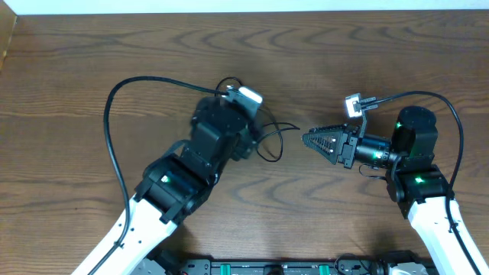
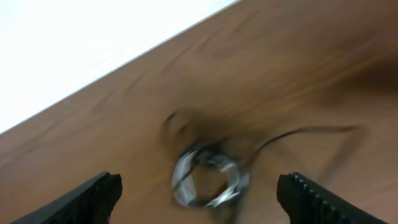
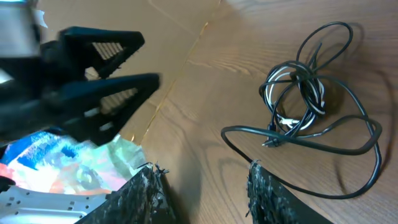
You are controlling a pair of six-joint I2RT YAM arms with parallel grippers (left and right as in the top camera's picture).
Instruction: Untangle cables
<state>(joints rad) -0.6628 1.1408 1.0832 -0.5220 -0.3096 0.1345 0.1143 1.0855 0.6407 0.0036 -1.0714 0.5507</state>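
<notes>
While left pincer (image 2: 199, 182) and right pincer (image 3: 204, 168) gape empty, cables (image 3: 299, 94) in a bunch between them.

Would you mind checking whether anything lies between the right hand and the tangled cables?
Nothing visible does. Only bare wooden table separates the right hand from the cables. In the right wrist view the open left hand sits off to one side, out of that path.
</notes>
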